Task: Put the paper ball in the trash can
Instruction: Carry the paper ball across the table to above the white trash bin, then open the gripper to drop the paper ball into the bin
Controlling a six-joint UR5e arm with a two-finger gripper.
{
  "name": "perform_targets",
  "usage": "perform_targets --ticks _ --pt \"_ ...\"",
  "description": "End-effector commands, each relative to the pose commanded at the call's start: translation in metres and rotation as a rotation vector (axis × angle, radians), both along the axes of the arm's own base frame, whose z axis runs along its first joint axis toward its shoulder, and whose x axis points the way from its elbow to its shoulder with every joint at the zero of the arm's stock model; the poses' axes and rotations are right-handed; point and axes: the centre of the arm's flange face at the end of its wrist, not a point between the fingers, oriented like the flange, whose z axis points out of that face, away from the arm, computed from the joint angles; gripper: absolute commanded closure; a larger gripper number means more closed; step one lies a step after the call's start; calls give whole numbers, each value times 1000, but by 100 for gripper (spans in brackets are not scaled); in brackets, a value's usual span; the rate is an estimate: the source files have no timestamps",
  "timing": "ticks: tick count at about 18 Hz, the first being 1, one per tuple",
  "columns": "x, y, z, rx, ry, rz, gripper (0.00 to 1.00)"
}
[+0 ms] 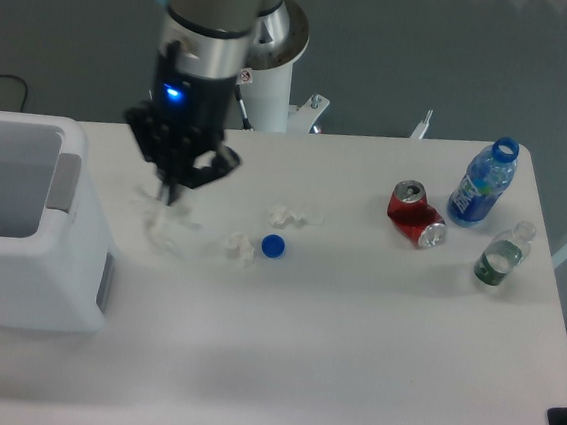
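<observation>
Jaws pinching the blurred paper ball (pixel 165 223), gripper (pixel 171 199) above the table (pixel 352 340), just right of the trash can (pixel 23 228).

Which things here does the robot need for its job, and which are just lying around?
Needed for the job:
- paper ball, blurry, hanging from the gripper
- trash can, at the table's left end

Just lying around:
- two paper wads
- blue bottle cap
- red soda can, on its side
- blue bottle, cap on
- small clear bottle
</observation>
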Motion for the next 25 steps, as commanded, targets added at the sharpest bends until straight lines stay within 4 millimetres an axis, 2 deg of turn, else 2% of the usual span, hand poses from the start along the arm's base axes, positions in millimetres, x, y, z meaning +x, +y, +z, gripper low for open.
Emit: perform_targets --ticks 5,9,11,12,14,15,17,18,19,25 --pt "41 2 21 65 0 -63 94" --pt "63 8 21 71 1 -105 89" --pt "74 14 15 72 3 -131 85" --pt "80 17 12 74 3 -143 81" --pt "91 22 5 71 -6 -173 59" --pt "96 25 2 70 -9 -182 54" --pt "99 27 -5 63 -16 -186 32" --pt "102 27 -6 61 -18 -191 4" --pt "106 29 -6 60 -20 -193 0" --pt "108 29 -6 65 -46 -182 0"
